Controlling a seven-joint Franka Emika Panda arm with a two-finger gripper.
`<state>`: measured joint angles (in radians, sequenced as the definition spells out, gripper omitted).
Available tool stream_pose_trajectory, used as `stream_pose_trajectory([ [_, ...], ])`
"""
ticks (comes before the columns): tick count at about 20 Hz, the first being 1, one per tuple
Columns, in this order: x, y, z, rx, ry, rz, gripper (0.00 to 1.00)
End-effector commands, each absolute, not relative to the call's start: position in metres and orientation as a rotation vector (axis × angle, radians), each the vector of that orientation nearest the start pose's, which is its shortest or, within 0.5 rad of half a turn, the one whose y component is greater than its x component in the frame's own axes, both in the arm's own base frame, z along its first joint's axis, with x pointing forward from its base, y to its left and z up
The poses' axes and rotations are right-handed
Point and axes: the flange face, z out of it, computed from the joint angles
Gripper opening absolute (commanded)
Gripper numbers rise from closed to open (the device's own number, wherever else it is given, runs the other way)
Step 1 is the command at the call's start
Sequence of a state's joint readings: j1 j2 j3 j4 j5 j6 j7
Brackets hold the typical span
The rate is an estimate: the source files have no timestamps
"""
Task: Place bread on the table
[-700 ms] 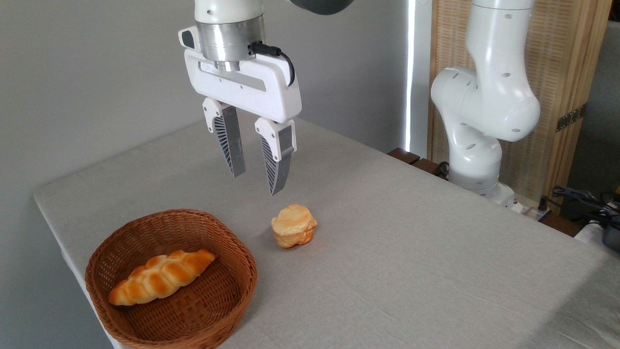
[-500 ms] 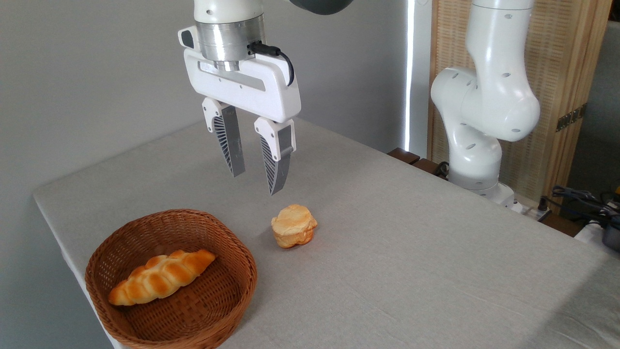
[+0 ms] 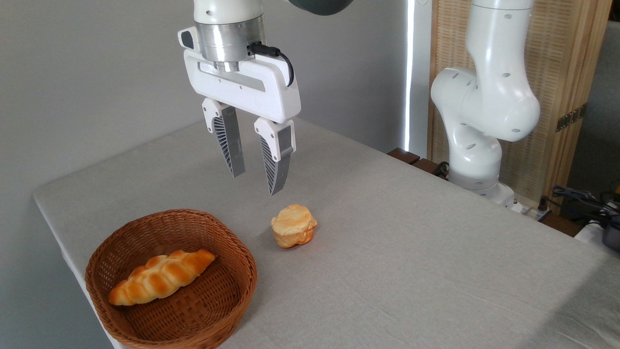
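The bread [image 3: 161,277], a long braided golden-orange loaf, lies slantwise inside the brown wicker basket [image 3: 239,290] at the lower left. The table [image 3: 411,252] is covered in a plain light grey cloth. My gripper [image 3: 255,184] hangs high above the cloth, up and to the right of the basket, and behind the small bun. It is open, with nothing between its ribbed fingers [image 3: 230,145].
A small round pale-topped bun [image 3: 293,226] sits on the cloth just right of the basket. The arm's white base [image 3: 477,145] stands at the table's far right edge. Cables [image 3: 581,198] lie off the right side.
The gripper has stayed still; nothing else has moved.
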<state>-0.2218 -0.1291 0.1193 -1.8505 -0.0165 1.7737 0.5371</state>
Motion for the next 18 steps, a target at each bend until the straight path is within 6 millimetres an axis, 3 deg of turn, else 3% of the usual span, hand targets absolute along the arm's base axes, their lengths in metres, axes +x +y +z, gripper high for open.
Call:
stream_pose_trajectory([
  [1, 0.5249, -0.0556, 0.5787, -3.02, 1.019, -0.071, 1.0],
  [18, 0.5294, -0.0579, 0.5773, -3.015, 1.02, -0.101, 1.0],
])
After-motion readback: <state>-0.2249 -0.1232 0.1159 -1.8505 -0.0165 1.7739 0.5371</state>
